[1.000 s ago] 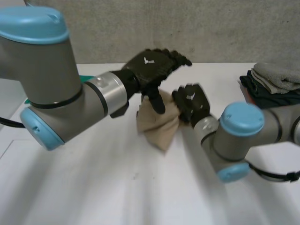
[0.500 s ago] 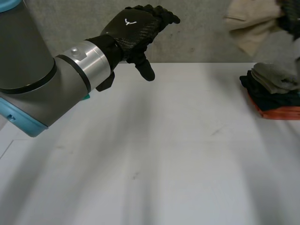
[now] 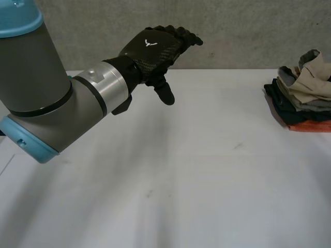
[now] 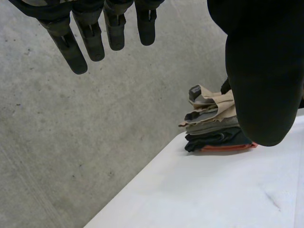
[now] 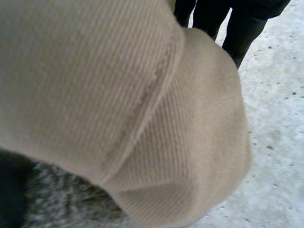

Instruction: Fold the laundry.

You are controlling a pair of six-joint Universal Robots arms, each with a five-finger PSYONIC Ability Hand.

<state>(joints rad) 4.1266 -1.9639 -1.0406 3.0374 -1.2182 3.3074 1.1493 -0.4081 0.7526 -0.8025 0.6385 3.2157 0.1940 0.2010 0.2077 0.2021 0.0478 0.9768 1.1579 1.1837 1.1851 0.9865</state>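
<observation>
A pile of folded clothes [image 3: 285, 106] sits at the far right edge of the white counter [image 3: 207, 181], close to the concrete wall [image 3: 248, 31]. An orange-red garment [image 3: 310, 126] is at the bottom, with dark and grey pieces above it. A beige cloth [image 3: 310, 88] lies loosely on top, bunched rather than flat. Nothing stands between the pile and the left arm [image 3: 46, 103], which reaches in from the left side, well apart from the pile.

The left hand [image 3: 152, 51] hangs above the counter near the wall, palm turned down. Its fingers [image 4: 78, 42] are straight and spread and its thumb [image 4: 263, 80] points down. It holds nothing and touches nothing.

In the right wrist view the ribbed beige cloth sits right under the right hand [image 5: 242, 23], whose dark tip shows past the fold. I cannot tell whether that hand grips the cloth or has let go.
</observation>
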